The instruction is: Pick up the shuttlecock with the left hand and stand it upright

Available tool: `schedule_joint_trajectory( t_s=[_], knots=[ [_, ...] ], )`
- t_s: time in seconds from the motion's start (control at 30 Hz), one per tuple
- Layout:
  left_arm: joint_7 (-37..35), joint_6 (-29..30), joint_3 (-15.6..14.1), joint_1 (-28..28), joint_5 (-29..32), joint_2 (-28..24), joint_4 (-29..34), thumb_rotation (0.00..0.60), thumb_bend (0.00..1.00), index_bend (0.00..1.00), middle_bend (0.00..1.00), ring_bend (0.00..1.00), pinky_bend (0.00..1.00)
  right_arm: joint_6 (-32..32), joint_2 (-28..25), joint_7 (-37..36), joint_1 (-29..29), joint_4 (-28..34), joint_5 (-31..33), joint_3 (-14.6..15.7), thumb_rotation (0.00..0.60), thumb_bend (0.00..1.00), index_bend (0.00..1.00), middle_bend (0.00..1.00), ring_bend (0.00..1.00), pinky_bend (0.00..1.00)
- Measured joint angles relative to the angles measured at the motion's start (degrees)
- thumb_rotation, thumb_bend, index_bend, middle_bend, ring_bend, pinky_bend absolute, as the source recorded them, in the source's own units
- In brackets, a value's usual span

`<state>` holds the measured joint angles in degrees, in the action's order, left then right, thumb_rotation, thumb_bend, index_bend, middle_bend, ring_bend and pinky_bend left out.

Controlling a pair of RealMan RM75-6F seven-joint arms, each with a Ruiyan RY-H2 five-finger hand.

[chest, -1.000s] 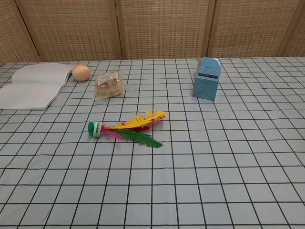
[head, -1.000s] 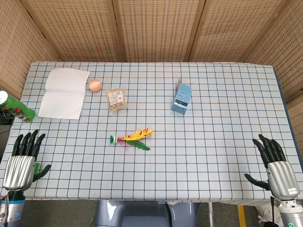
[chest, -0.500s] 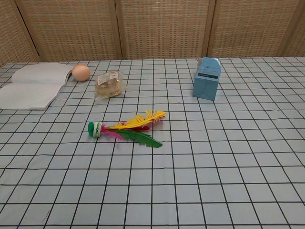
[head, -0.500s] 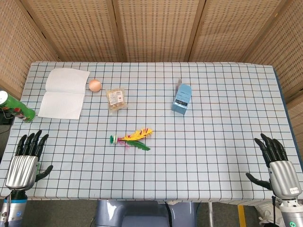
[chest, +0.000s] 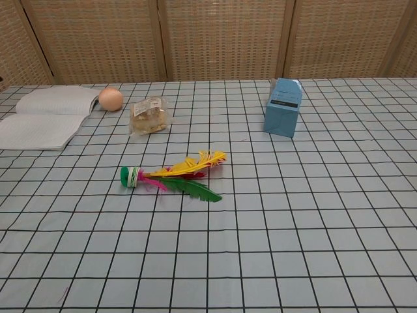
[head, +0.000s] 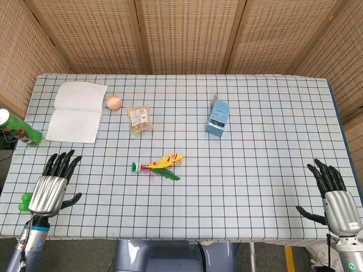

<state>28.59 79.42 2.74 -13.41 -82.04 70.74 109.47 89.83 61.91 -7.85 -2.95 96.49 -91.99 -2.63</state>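
Shuttlecock (head: 156, 167) is seen lying flat on the checked surface (head: 255, 124) in the head view, green base to the left, yellow, pink and green feathers fanned to the right. It is untouched, near the middle front of the surface. Left robot hand (head: 52, 185) is held over the front left edge, palm down, fingers spread, nothing gripped, well apart from the shuttlecock. Right robot hand (head: 336, 199) is held at the front right corner, fingers also spread, nothing gripped. An open notebook (head: 76, 111), an egg (head: 113, 102) and a wrapped snack (head: 139, 119) are placed at back left; a blue carton (head: 218, 119) is stood right of centre. A green can (head: 19, 128) is seen off the left edge.

In the chest view the shuttlecock (chest: 171, 176) is again shown lying on its side, with the notebook (chest: 45, 116), egg (chest: 111, 99), snack (chest: 150, 115) and carton (chest: 283, 107) behind it. Neither robot hand is shown here.
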Motion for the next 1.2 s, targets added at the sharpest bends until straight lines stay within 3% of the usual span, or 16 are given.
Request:
schedule_joint_trajectory(
  t_s=[0.3, 0.57, 0.87, 1.2],
  knots=[
    [11.4, -9.6, 9.0, -12.0, 19.0, 4.6, 2.2, 0.600, 0.26, 0.27, 0.00, 0.00, 0.00, -1.6, 0.1, -1.7, -0.5, -1.1, 2.1, -0.6, 0.600, 0.08, 0.05, 0.00, 0.00, 0.00],
    [25.7, -9.3, 14.7, -23.9, 33.4, 18.5, -2.8, 0.600, 0.26, 0.32, 0.00, 0.00, 0.00, -3.0, 0.3, -3.1, -0.9, -2.1, 3.7, -1.0, 0.600, 0.08, 0.05, 0.00, 0.00, 0.00],
    [34.8, -5.1, 18.3, -34.0, 41.6, 29.6, -10.1, 0.600, 0.26, 0.34, 0.00, 0.00, 0.00, -3.9, 0.3, -4.7, -1.2, -2.9, 4.6, -1.3, 0.600, 0.08, 0.05, 0.00, 0.00, 0.00],
    [37.1, -2.8, 19.7, -39.2, 46.4, 34.8, -16.3, 0.600, 0.26, 0.36, 0.00, 0.00, 0.00, -3.9, 0.1, -6.6, -1.3, -3.4, 4.8, -1.6, 0.600, 0.08, 0.05, 0.00, 0.00, 0.00]
  ],
)
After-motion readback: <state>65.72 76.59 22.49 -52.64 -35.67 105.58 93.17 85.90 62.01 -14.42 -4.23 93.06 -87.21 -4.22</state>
